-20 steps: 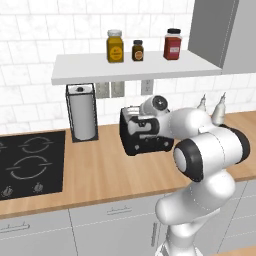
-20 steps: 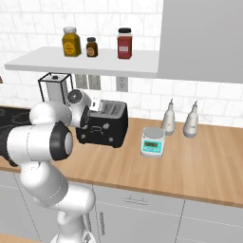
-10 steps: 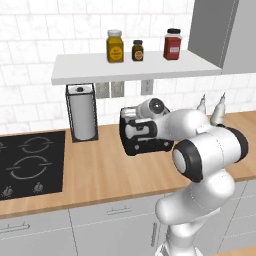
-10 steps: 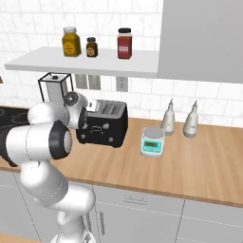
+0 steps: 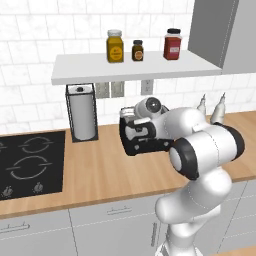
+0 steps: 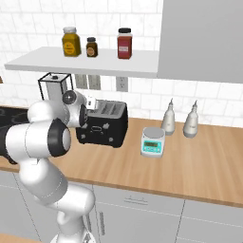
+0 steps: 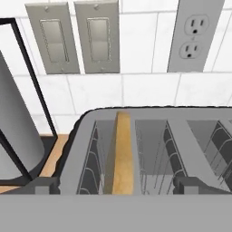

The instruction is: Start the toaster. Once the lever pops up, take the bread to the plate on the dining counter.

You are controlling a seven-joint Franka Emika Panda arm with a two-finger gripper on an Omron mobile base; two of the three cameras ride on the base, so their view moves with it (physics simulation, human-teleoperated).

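Observation:
The black two-slot toaster (image 5: 150, 146) (image 6: 107, 128) stands on the wall counter under the shelf. My gripper (image 5: 134, 131) (image 6: 89, 112) hovers at the toaster's left end, just above its top edge. From the hand view I look down into the toaster (image 7: 181, 127); a thin tan slice of bread (image 7: 121, 154) stands on edge in the left slot. My gripper (image 7: 117, 186) is open, its fingertips (image 7: 45, 186) wide apart on either side of the slots, holding nothing. The plate and the dining counter are out of view.
A wire-framed paper towel roll (image 5: 82, 117) (image 7: 13, 136) stands close to the toaster's left. The black cooktop (image 5: 30, 162) lies further left. A small scale (image 6: 153, 141) and two bottles (image 6: 168, 118) sit to the right. Above, the shelf (image 5: 130, 67) carries three jars.
The hand has shifted slightly left along the toaster, and its jaws have spread a little wider. The toaster and bread have not moved.

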